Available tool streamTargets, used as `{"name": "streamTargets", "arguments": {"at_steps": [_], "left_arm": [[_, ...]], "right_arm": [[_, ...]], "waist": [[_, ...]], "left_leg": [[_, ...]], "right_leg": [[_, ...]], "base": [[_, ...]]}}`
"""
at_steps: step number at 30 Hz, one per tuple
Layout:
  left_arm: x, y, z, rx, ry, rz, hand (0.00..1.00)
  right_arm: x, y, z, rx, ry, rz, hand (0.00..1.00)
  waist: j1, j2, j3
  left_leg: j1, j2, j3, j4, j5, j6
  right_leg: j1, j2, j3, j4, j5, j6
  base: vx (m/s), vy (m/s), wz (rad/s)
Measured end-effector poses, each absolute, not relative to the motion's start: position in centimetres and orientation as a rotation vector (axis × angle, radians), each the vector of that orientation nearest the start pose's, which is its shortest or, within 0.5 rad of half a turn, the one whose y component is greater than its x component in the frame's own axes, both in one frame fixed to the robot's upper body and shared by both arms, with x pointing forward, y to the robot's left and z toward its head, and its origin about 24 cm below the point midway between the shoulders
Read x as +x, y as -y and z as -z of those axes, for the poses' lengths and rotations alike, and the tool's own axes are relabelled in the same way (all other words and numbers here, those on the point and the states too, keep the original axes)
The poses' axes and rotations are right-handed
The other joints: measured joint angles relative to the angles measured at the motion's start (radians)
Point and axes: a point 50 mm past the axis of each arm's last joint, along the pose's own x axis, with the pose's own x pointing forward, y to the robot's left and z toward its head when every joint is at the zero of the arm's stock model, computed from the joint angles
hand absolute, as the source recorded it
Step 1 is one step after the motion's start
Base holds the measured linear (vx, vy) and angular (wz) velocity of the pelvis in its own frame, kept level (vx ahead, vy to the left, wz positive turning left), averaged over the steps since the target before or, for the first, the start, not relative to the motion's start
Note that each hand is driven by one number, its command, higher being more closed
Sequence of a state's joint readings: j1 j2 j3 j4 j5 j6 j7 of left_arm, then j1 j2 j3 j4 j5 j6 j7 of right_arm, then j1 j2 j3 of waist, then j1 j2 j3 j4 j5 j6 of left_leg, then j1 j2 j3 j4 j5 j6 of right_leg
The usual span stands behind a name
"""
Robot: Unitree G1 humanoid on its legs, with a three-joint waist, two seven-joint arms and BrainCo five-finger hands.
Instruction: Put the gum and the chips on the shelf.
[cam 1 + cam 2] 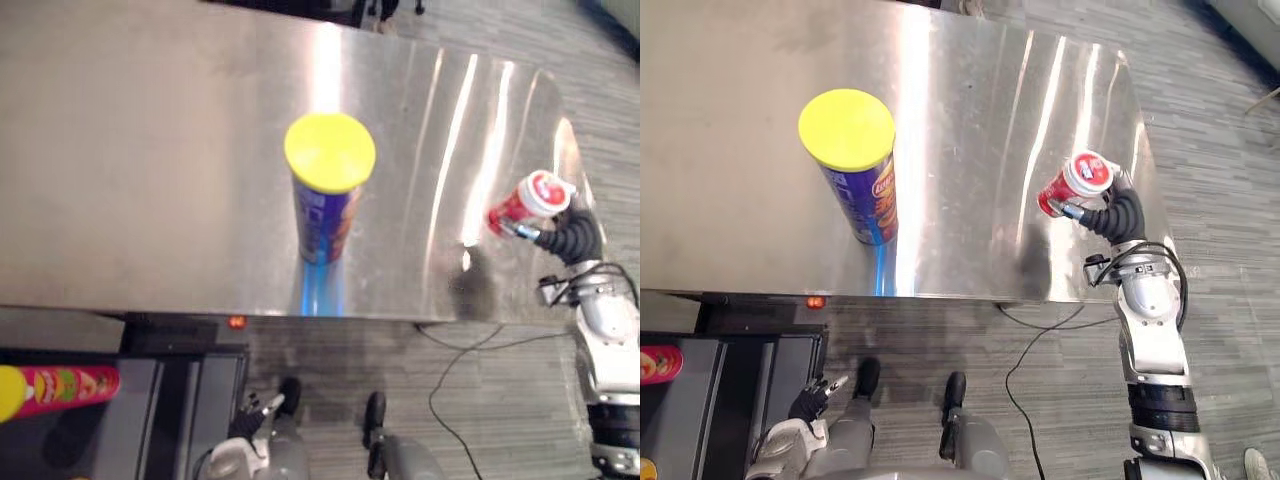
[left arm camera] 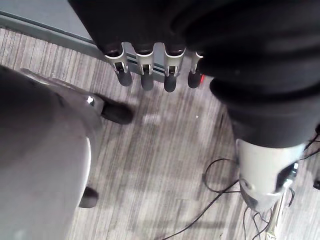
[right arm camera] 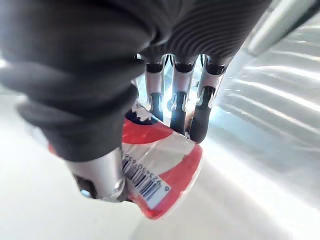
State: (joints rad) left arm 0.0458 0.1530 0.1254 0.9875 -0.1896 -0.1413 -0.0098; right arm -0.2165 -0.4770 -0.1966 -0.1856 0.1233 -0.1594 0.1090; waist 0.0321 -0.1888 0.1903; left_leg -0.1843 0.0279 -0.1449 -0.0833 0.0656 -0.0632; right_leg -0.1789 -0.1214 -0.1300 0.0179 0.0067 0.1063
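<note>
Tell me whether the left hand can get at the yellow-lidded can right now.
Probably not as it stands. The left hand hangs open below the front edge of the table, while the can stands upright mid-table. Nothing crowds the can, so raising the arm over the edge should open the way.

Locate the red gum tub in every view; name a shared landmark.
Left eye view: red-and-white gum tub near the steel table's edge, in the right hand.
Right eye view: tub right of centre.
Right wrist view: tub centre, under curled fingers.
Left wrist view: floor past the left hand.
Landmark: yellow-lidded blue chips can, both eye views.
</note>
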Motion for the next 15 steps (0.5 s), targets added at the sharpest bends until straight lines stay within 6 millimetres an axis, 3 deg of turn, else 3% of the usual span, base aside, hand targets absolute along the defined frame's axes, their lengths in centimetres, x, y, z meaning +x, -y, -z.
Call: {"name": "streamTargets", "arguments": {"at_steps": [3, 6, 15], "left_arm": [[12.2, -22.7, 14.2, -0.069, -0.881, -0.279, 0.0], [11.5, -22.6, 14.5, -0.076, -0.904, -0.272, 0.0], [9.9, -22.1, 15.2, -0.099, -0.975, -0.263, 0.0]], "right_arm": [[25.8, 22.7, -20.8, -0.439, 0.669, -0.086, 1.0], [25.4, 21.9, -21.1, -0.444, 0.681, -0.172, 1.0], [24.3, 19.5, -15.9, -0.405, 0.467, -0.422, 1.0]], "waist": [[-0.002, 0.005, -0.037], [-0.006, 0.013, -0.063], [-0.004, 0.051, -0.144]], "left_leg": [[0.037, -0.004, -0.008, -0.003, -0.002, 0.002], [0.058, -0.01, -0.028, -0.005, -0.003, 0.003], [0.075, -0.01, -0.082, -0.011, 0.014, 0.0]], "right_leg": [[0.043, -0.005, -0.01, -0.004, -0.002, -0.001], [0.074, -0.012, -0.031, -0.005, -0.014, 0.0], [0.101, -0.014, -0.083, 0.022, -0.037, -0.002]], "base": [[0.03, 0.007, 0.07], [-0.01, 0.004, 0.17], [-0.03, -0.01, 0.17]]}}
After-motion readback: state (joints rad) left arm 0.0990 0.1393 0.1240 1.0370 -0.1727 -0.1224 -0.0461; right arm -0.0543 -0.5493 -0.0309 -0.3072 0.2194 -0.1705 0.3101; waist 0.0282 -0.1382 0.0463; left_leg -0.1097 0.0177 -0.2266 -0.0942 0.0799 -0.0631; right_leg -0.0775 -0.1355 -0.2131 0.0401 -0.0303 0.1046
